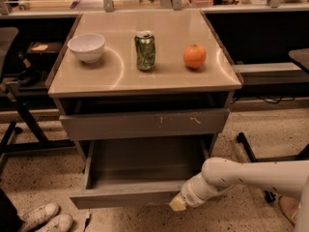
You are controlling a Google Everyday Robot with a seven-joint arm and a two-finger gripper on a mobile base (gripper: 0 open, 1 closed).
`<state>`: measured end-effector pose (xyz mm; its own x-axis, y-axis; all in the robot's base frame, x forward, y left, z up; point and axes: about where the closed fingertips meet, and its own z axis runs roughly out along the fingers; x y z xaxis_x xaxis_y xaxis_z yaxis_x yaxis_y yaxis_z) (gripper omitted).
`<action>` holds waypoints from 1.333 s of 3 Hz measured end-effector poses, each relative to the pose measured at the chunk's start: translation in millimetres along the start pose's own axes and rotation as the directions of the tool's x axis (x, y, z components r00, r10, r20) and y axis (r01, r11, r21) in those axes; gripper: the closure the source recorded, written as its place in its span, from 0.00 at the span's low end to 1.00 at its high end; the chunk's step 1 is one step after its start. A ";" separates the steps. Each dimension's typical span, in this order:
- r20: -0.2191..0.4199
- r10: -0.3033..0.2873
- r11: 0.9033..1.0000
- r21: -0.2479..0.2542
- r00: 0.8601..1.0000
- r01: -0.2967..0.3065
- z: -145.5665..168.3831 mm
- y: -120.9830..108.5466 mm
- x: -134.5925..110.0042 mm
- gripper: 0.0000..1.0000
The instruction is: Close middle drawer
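The middle drawer (140,170) is pulled far out of the cabinet, its grey box interior showing and its plain flat front (123,198) facing me near the floor. My gripper (177,203) comes in from the right on a white arm and sits against the right end of that drawer front, low in the camera view. The drawer above it, with a taller grey front with pale scratch marks (145,123), stands slightly out.
On the cabinet top (111,79) are a white bowl (86,47), a green can (145,50) and an orange (194,56). A chair base (19,120) stands at the left, white shoes (43,217) at the bottom left, another chair base (270,158) at the right.
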<state>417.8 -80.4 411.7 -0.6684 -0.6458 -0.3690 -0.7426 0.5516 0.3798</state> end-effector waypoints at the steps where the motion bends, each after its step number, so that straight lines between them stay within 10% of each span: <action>1: 0.031 0.005 0.999 0.039 1.000 -0.006 3.9 -19.5 -15.4 1.00; 4: 0.108 0.018 0.995 0.093 0.994 -0.028 9.9 -42.7 -37.0 1.00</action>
<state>473.8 -74.9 400.8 -0.6823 -0.5752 -0.4513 -0.7242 0.6162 0.3095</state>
